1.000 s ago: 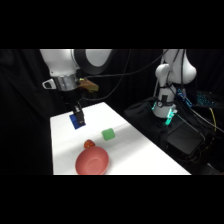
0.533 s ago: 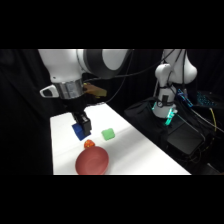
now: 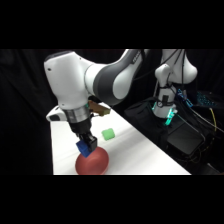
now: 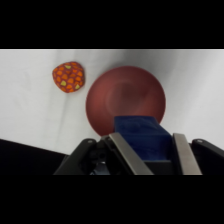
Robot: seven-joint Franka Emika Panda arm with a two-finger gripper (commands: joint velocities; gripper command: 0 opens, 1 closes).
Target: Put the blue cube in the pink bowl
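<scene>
I have the claw [image 4: 148,150] clamped on the blue cube [image 4: 141,136], a solid, matte, sharp-edged block pinched between two flat metal fingers [image 4: 185,154]. From the wrist view it hangs above the near rim of the pink bowl [image 4: 125,100], a smooth, shallow, round dish with nothing inside. Beside the bowl lies a lumpy orange-red ball [image 4: 68,76] with yellow spots, apart from the rim. In the side view the bowl sits near the front edge of the white tabletop [image 3: 145,155]; a light-green cube [image 3: 108,134] rests behind it, with bare surface to its right.
</scene>
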